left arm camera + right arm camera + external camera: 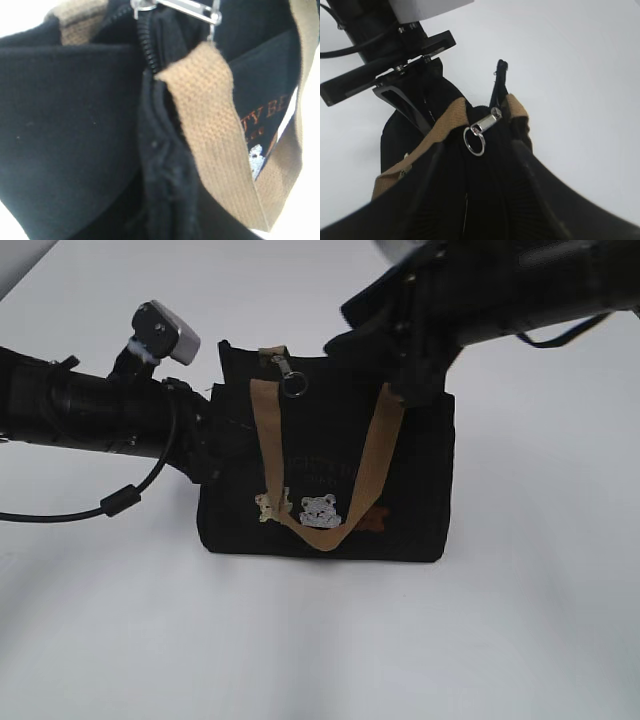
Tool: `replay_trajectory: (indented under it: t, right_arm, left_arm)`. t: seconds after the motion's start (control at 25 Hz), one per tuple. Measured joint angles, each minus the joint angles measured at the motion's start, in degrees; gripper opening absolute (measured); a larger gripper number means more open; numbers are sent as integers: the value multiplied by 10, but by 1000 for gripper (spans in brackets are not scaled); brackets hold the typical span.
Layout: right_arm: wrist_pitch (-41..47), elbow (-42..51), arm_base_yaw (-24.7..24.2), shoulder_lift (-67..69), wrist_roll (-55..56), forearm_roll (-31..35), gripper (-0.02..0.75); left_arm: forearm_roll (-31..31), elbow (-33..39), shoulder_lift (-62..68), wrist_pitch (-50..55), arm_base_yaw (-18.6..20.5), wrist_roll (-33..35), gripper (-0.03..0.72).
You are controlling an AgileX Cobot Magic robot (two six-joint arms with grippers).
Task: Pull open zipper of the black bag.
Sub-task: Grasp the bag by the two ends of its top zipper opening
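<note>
black bag [330,480] on plain white tabletop [320,640].

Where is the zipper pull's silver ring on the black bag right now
In the exterior view the zipper pull hangs at the top edge of the black bag, left of centre, just right of where the left tan strap meets the top.

**White tabletop, one bag standing on it**

Surface: plain white table [320,640], matte, unmarked, running to every edge of the exterior view. Soft grey shadows spread over it to either side of the bag. Standing directly on it, about mid-table: the black bag [410,490], upright on its flat base, boxy, tan straps [372,465] hanging down its front face over small bear patches [320,510]. In the right wrist view the same white surface shows behind the bag's top edge.
</note>
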Motion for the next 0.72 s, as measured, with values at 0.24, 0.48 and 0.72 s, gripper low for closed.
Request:
replay_trajectory:
  t: [0.24, 0.48, 0.72]
  right_arm:
    - [-39, -58, 44, 98, -10, -47, 320]
    - [-118, -60, 82, 143, 1, -49, 157]
    - [-76, -60, 43, 94, 147, -54, -1]
  left_arm:
    - [0, 0, 0, 0, 0, 0, 70]
    - [0, 0, 1, -1, 0, 0, 70]
    - [-2, 0, 1, 0, 0, 0, 70]
